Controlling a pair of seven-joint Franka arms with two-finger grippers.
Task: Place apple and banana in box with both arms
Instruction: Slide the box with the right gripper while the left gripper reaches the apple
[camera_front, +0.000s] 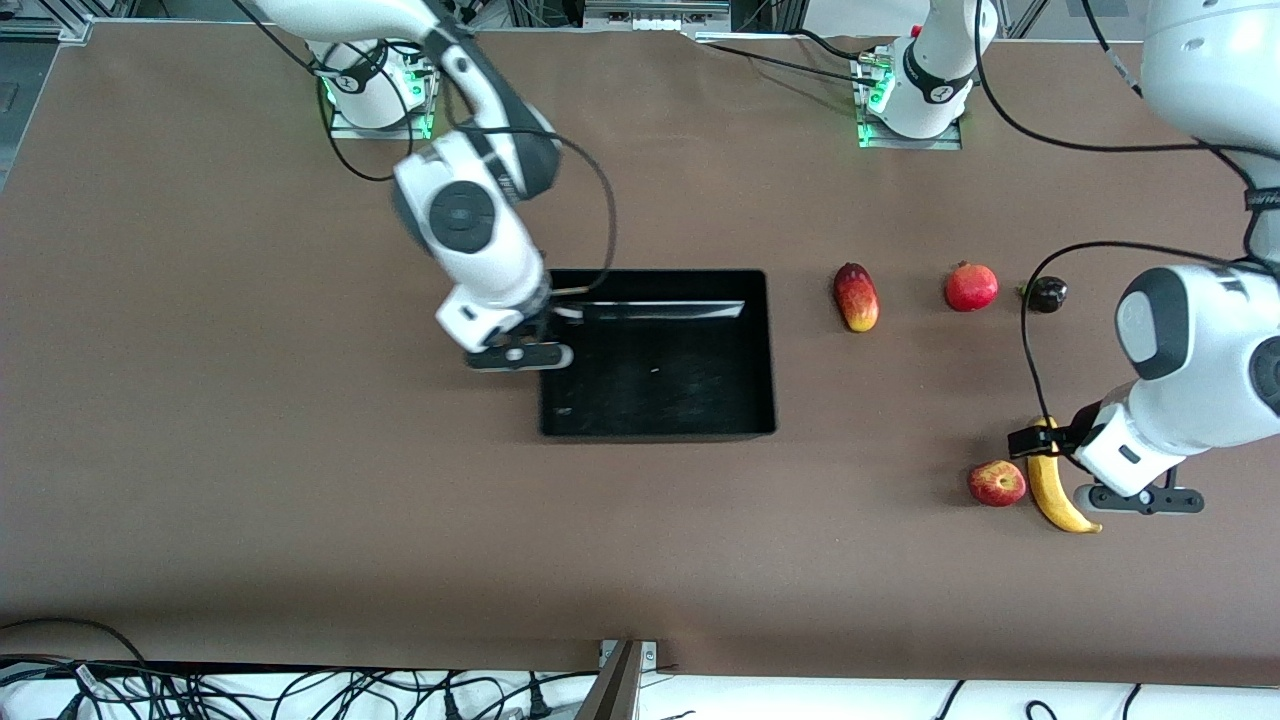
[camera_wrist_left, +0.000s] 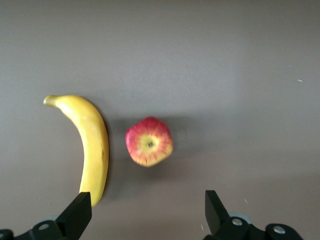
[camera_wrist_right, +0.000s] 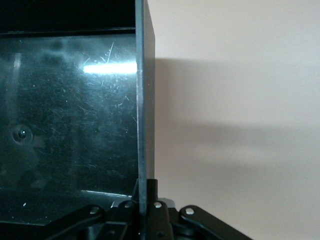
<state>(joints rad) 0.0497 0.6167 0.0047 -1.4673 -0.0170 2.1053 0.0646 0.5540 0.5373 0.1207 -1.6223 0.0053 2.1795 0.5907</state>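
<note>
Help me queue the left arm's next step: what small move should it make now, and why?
Probably lower the left gripper and shift it a little toward the apple. Its fingers are open above the table, with the apple ahead of the gap and the banana beside one finger. The right gripper grips the box wall.

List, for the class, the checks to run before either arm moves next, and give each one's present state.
1. Left tool open: ok, its fingers stand wide apart.
2. Left tool centred on one fruit: not ok. One finger is over the banana's end, and the apple is not between the fingers.
3. Apple and banana apart: ok, bare table shows between them.
4. Right tool holding the box: ok, it is shut on the wall at the right arm's end.
5. Fruit in the box: not ok, both lie on the table.
6. Left tool's height above the fruit: cannot tell.
</note>
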